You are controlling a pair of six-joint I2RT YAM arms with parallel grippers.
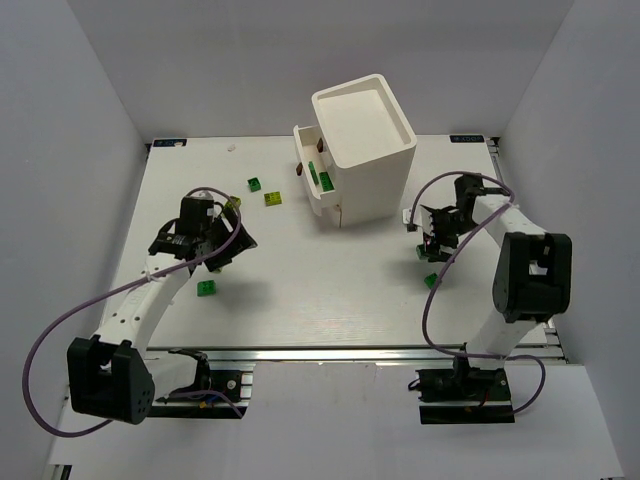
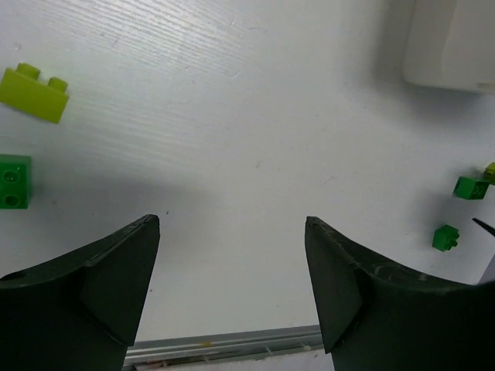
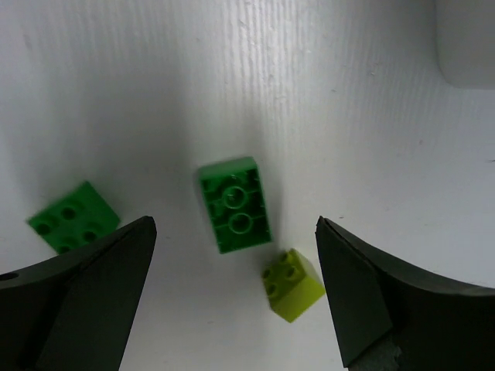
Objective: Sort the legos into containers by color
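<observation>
My left pincer (image 2: 232, 224) stands wide open over bare tabletop (image 2: 255, 116) and holds nothing. Ahead of it and off to its left lies a lime brick (image 2: 35, 93). A green brick (image 2: 14, 180) sits nearer on the same side, cut by the frame edge. Far to its right sit two small green bricks (image 2: 469, 186), and the cabinet (image 2: 452, 42) corner shows ahead on that side.

My right pincer (image 3: 234, 222) is spread just as wide and grips nothing. A dark green brick (image 3: 234, 205) lies studs down under the gap between its fingers, touching neither. A square green brick (image 3: 75, 216) sits by one finger, and a small lime brick (image 3: 292, 284) lies near the other.

From above, the drawer (image 1: 318, 180) is pulled out with green bricks in it, ahead of both pincers.
</observation>
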